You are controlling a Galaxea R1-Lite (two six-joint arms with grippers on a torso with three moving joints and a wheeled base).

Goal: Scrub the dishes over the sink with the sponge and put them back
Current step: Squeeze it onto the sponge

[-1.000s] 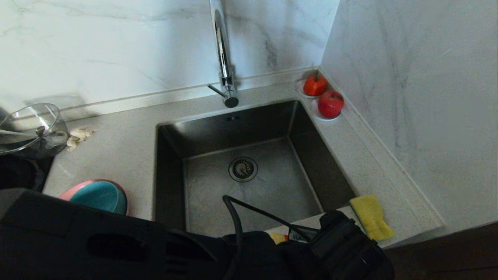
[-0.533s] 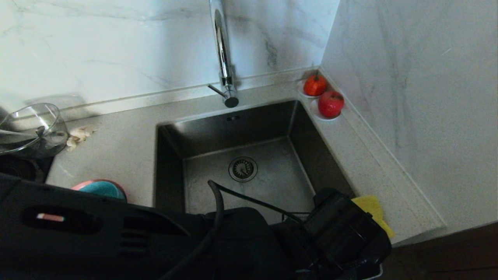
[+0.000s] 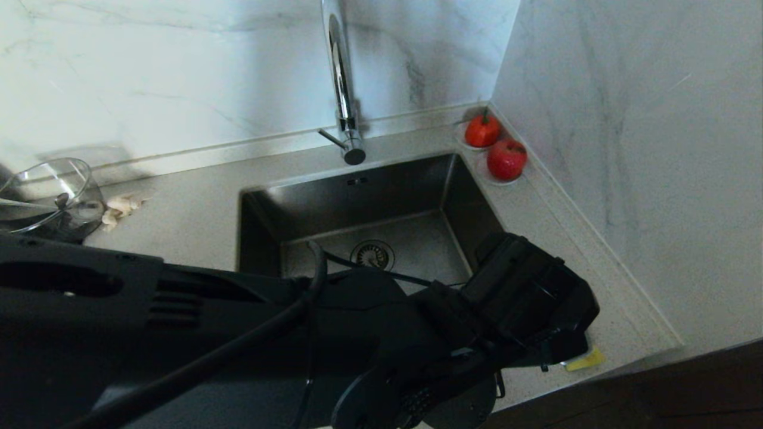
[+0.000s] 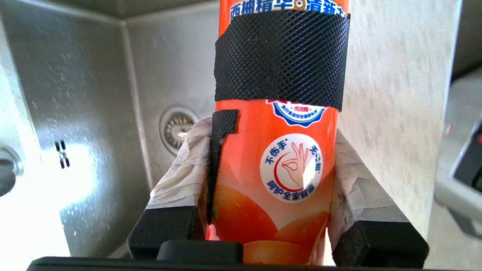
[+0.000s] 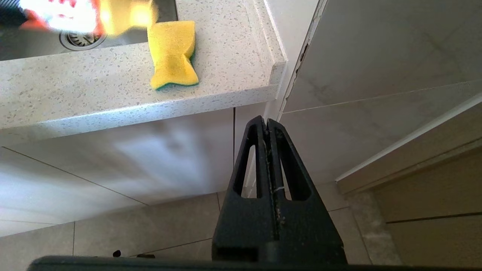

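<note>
- Left gripper (image 4: pixel 276 226) is clamped on an orange dish-soap bottle (image 4: pixel 278 158) w/ black mesh tape round it, white cloth padding on both fingers. It's held over the sink's front-right corner.
- Sink (image 3: pixel 334 196): square brushed steel, round drain strainer (image 3: pixel 374 253), chrome tap (image 3: pixel 341 83) at its back edge.
- Sponge (image 5: pixel 172 52): yellow, pinched at the waist, thin green scour layer underneath. Lies flat on the speckled countertop (image 5: pixel 94 94) right of the sink, near the front edge. In head view only a corner shows past the left arm.
- Right gripper (image 5: pixel 268 124) is held out in front of the sink's counter, above its level, fingers pressed together, holding nothing.
- Glass jug (image 3: pixel 50 193) far left of the sink, 2 red fruits (image 3: pixel 495 146) at its back-right corner.
</note>
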